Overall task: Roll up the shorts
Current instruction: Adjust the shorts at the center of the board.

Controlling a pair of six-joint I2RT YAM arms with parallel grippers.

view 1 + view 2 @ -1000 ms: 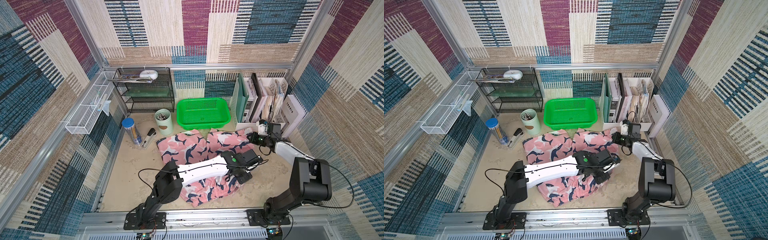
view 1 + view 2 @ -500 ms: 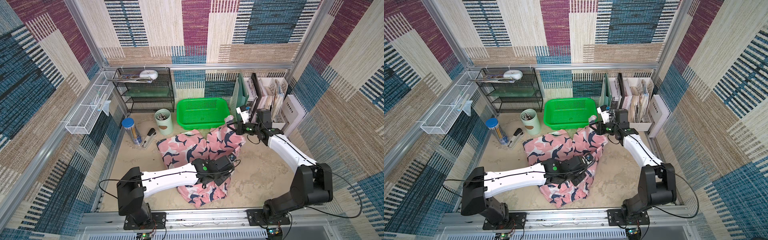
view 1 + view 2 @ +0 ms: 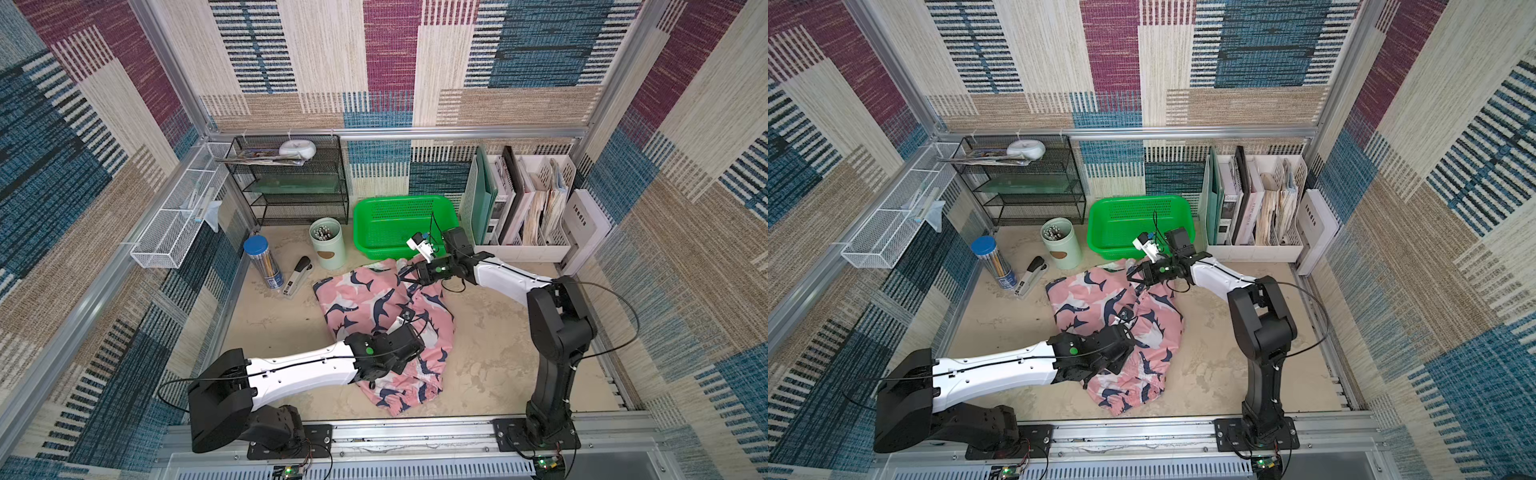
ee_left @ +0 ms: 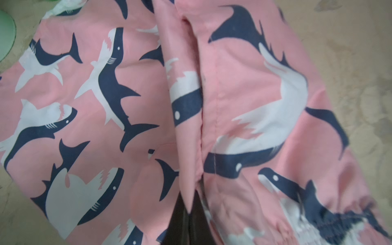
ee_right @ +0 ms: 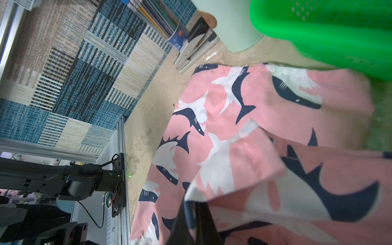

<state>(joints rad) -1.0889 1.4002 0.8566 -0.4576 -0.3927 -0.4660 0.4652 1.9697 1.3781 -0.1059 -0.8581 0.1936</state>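
The pink shark-print shorts (image 3: 365, 299) (image 3: 1096, 299) lie crumpled lengthwise on the sandy table, waistband end toward the front rail. My left gripper (image 3: 415, 336) (image 3: 1129, 336) is over their front part, shut on a raised fold of the fabric (image 4: 189, 210). My right gripper (image 3: 409, 272) (image 3: 1133, 276) is at the far end, just in front of the green basket, shut on a leg's hem (image 5: 195, 210) and holding it off the table. Under that lifted flap the other leg (image 5: 254, 110) lies flat. Both grippers' fingertips are largely buried in cloth.
Close behind the shorts stands a green basket (image 3: 399, 220). A mint pen cup (image 3: 328, 245), a stapler (image 3: 297, 276) and a blue-lidded tube (image 3: 262, 262) stand to its left. A black mesh shelf (image 3: 291, 183) and white file holders (image 3: 528, 208) line the back wall.
Both arms have swung left with the fabric. The right gripper carried its leg from the right side over toward the other leg, so the spread shorts are now narrower.
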